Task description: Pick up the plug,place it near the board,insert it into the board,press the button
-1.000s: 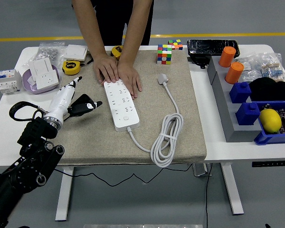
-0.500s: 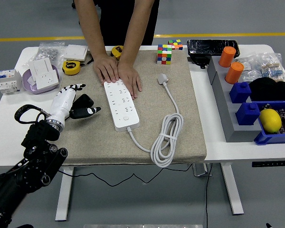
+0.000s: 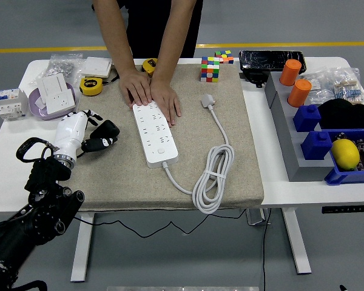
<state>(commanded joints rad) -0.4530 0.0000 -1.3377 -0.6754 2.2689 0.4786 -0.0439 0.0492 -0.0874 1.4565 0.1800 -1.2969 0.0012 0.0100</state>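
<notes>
Hands of a person (image 3: 150, 92) at the table's far side press flat on the far end of the power strip (image 3: 154, 133), apparently to pin it so it will not slide when the plug goes in. The strip lies lengthwise on the beige mat (image 3: 109, 176), its own cord running from its near end into a loose coil (image 3: 213, 176) to the strip's right. From that coil the cord leads up to the strip's own white plug (image 3: 207, 100), which lies on the mat to the right of the strip, well apart from it and untouched; the plug to pick up is the black one at the robot's left hand, which is starting to close around it.

The robot's left hand (image 3: 85, 132) hovers over the mat to the left of the strip, white fingers loosely spread and gripping nothing; it is at the black plug, on the same side of the strip. Whether its dark thumb touches the mat is hard to tell from this angle. The right arm is out of sight. The strip's button probably sits at its near end, though it is too small to confirm.
</notes>
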